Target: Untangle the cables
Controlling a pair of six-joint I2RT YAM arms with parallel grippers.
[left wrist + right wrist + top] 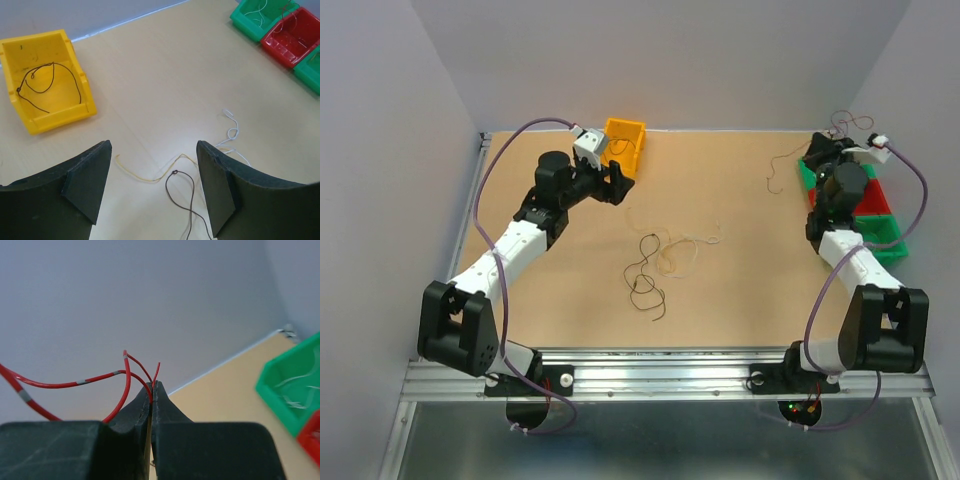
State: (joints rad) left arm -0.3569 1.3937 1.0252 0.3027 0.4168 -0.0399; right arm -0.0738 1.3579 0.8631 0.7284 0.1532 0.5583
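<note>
Yellow bin (55, 118) has dark brown cable (74, 77); red wire (100, 376) has grey bands.

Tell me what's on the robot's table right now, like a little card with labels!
Left end effector: open, holding nothing
Right end effector: shut on a red wire
Yellow bin: one dark wire inside
On the table: dark brown wire, yellow wire and white wire, lying loose near each other
Far side: green bin and red bin, thin wires in both
</note>
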